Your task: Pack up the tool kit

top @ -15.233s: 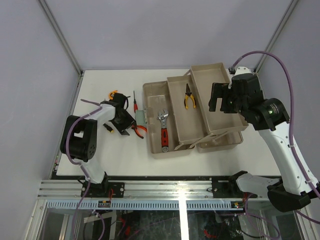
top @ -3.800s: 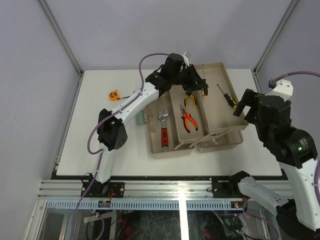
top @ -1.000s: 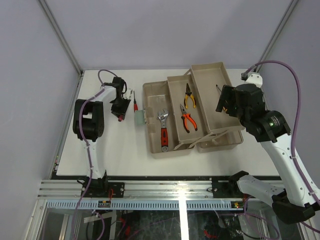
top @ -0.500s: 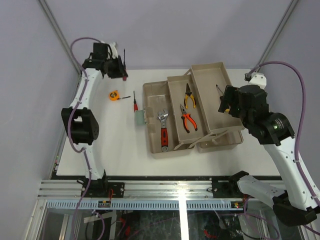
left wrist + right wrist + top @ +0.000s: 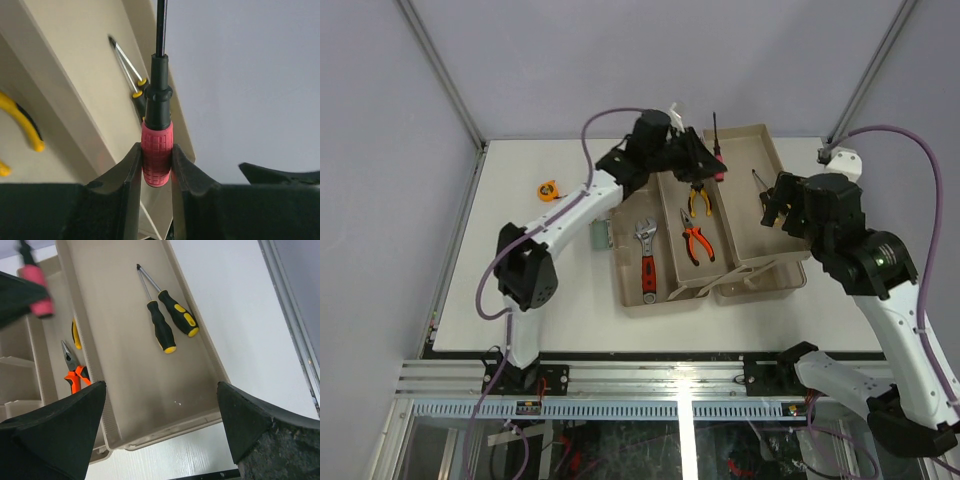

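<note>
Half a second back the left arm was raised over the far left corner of the tabletop point(image 5: 520, 290); it now reaches right across to the far side of the open toolbox point(image 5: 628, 200), carrying the red-handled screwdriver point(image 5: 717, 150) with it, while the orange tape measure point(image 5: 549, 188) lies where it did, alone on the tabletop well left of the box. The right arm has barely shifted. The left end effector point(image 5: 157, 160) is clamped on the red grip of that screwdriver, one finger on each side, with the black collar and shaft pointing away from the wrist. It hangs above the wall between the middle tray and the right tray, touching neither. The toolbox sits right of centre with its trays fanned out, and its green latch point(image 5: 600, 233) sticks out at its left side. In the left compartment lies a wrench point(image 5: 646, 258) with a red handle. The middle tray holds the yellow pliers point(image 5: 698, 197) at the far end and the orange pliers point(image 5: 696, 240) nearer. The right tray holds two black-and-yellow screwdrivers point(image 5: 167, 322), side by side and touching, tips toward the far end. The right end effector point(image 5: 776, 212) hovers above the right edge of that tray, fingers spread wide and holding nothing.
</note>
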`<state>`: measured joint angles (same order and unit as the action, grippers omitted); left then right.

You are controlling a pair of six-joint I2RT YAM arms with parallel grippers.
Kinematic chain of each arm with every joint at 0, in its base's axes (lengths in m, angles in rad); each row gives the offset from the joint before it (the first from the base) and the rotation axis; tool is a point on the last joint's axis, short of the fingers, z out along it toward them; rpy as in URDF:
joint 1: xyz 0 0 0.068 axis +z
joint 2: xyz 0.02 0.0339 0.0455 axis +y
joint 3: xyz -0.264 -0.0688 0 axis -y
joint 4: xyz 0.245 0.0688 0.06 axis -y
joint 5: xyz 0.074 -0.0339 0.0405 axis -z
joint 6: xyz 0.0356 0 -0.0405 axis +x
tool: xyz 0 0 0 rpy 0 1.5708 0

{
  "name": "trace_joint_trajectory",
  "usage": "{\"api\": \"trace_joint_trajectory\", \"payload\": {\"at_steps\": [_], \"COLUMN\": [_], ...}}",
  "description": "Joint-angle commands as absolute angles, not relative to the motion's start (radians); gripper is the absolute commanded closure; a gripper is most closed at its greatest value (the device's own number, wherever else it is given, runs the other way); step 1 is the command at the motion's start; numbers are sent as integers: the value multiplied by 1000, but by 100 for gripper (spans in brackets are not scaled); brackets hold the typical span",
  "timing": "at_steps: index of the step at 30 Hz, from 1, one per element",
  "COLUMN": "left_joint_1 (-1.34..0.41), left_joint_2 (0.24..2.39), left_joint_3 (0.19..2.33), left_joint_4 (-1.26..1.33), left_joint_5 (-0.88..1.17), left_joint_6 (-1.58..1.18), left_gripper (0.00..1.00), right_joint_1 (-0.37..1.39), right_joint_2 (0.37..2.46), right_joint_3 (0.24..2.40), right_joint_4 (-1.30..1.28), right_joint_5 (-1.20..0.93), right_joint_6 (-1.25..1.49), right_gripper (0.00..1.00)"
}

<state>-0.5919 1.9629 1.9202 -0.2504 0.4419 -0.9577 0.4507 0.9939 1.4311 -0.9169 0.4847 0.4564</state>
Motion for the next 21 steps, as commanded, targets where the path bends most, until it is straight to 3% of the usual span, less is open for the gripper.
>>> {"api": "trace_joint_trajectory", "payload": {"at_steps": [1,7,17,19,21], "left_joint_1": [-658,-764,-846,-850,-853], "left_joint_2": [2016,2072,2060,2063,2068], "left_joint_3": [1977,2028,1938,1935,1935], "left_joint_4": [-153,-164,-204,-222,-237], "left_joint_5": [392,344,220,203,187], "left_joint_6": [-1085,-1098,-1131,-1128,-1126], "left_gripper": [100,100,100,96,84], "right_joint_1": [448,448,449,449,448], "right_joint_2": [918,887,903,900,896], "right_joint_3": [1481,1484,1498,1494,1490], "right_joint_4": [-960,-993,-991,-989,-989], "right_joint_5": [561,586,574,571,571], "right_joint_6": [492,499,472,471,469], "right_gripper": [0,1,1,1,1]}}
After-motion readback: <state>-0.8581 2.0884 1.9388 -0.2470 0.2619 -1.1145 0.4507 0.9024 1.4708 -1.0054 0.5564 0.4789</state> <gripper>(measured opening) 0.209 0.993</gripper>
